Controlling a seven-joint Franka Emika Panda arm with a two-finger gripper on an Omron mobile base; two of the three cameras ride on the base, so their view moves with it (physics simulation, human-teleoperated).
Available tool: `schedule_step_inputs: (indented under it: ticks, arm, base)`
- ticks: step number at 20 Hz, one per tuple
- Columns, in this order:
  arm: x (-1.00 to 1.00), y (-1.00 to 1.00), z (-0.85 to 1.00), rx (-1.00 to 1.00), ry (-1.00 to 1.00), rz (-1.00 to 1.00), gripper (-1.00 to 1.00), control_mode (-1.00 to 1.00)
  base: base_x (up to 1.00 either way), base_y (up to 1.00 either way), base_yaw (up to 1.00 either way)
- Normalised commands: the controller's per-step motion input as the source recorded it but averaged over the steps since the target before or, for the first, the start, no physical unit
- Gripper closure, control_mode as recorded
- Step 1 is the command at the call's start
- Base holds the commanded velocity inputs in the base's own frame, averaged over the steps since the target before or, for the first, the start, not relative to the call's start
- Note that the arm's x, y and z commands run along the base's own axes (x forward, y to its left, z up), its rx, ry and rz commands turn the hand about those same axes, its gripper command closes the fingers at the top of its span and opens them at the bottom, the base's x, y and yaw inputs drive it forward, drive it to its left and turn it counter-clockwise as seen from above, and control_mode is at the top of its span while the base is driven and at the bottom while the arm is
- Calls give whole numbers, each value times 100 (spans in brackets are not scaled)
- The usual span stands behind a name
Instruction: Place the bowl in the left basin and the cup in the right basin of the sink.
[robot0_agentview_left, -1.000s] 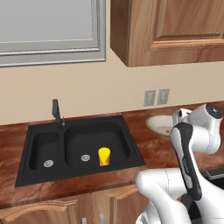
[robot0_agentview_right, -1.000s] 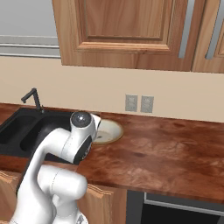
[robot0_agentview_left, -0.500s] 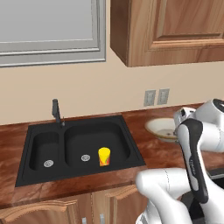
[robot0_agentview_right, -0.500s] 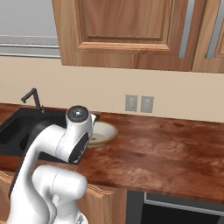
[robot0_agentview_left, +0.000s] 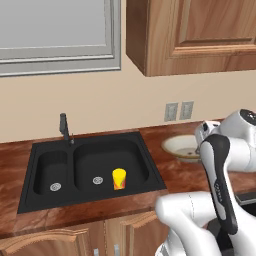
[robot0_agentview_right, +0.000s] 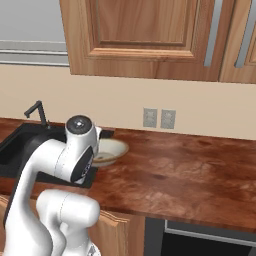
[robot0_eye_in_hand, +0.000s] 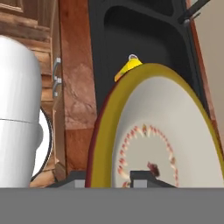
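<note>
No brand, label or writing legible anywhere; the only markings are a ring of reddish dashes inside the bowl (robot0_eye_in_hand: 170, 135) and an orange-red patch low on the cup (robot0_agentview_left: 119, 178). Gripper (robot0_eye_in_hand: 107, 178) clamps the bowl's rim, one dark tip either side of it, in the hand view. Bowl sits over the wooden counter (robot0_agentview_right: 190, 170) just right of the sink (robot0_agentview_left: 30, 200); whether it rests or is lifted cannot be told; its right side is hidden by the arm in the left base view, its left side in the right base view. Cup stands upright in the right basin (robot0_agentview_left: 135, 162); in the hand view only its top clears the bowl's edge. Left basin (robot0_agentview_left: 47, 172) holds only its drain.
</note>
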Motion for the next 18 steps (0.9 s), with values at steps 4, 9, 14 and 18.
schedule_step_inputs:
  ticks: [4, 9, 14, 18]
  arm:
    - [0, 7, 7, -1, -11, 0, 100, -100]
    - [0, 1, 25, 0, -17, 0, 100, -100]
    - [-1, 8, 16, 0, -21, 0, 100, -100]
    - [-6, 12, 4, 0, -11, 1, 100, -100]
  base:
    - [0, 0, 0]
    - [0, 0, 0]
    - [0, 0, 0]
    - [0, 0, 0]
